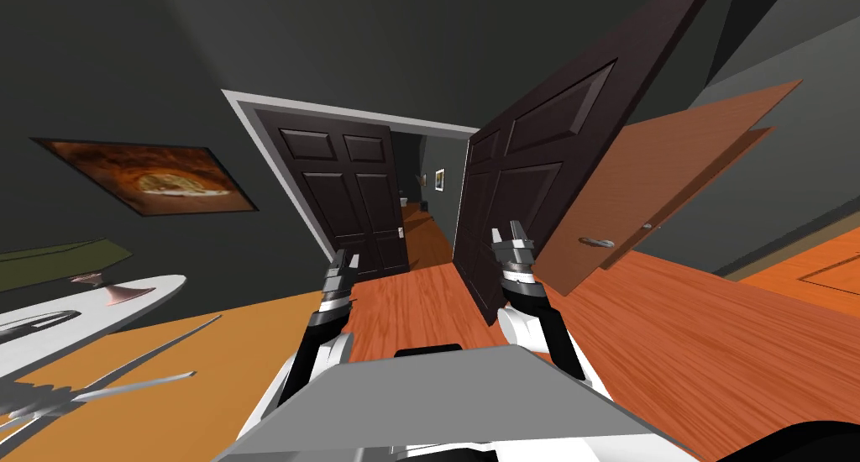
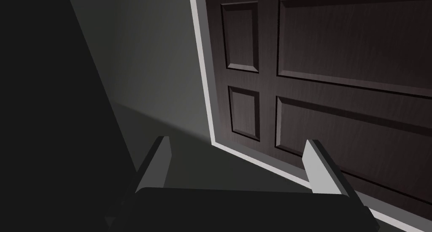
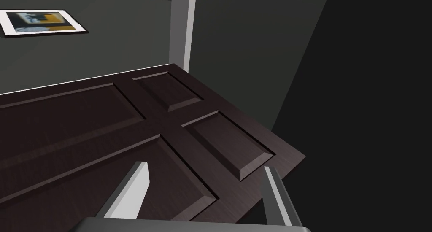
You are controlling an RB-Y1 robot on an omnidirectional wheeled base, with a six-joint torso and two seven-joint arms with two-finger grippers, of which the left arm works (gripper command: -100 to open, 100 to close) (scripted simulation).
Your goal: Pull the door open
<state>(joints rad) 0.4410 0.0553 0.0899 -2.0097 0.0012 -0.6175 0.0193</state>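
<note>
A dark panelled double door stands ahead in a white frame point(image 1: 252, 121). Its left leaf point(image 1: 344, 188) sits in the frame, with a small light handle point(image 1: 401, 233) at its inner edge. The right leaf point(image 1: 537, 146) is swung out toward me. My left gripper point(image 1: 344, 262) is open in front of the left leaf point(image 2: 329, 73), near the white frame edge point(image 2: 202, 73), holding nothing. My right gripper point(image 1: 512, 233) is open and close to the face of the swung leaf point(image 3: 105, 128), with nothing between its fingers point(image 3: 130, 193).
Through the gap between the leaves runs a hallway point(image 1: 424, 230) with a wooden floor. A brown door point(image 1: 672, 171) with a lever handle point(image 1: 596, 243) stands open just right of the dark leaf. A white table point(image 1: 92, 310) and a framed picture point(image 1: 155, 180) are at my left.
</note>
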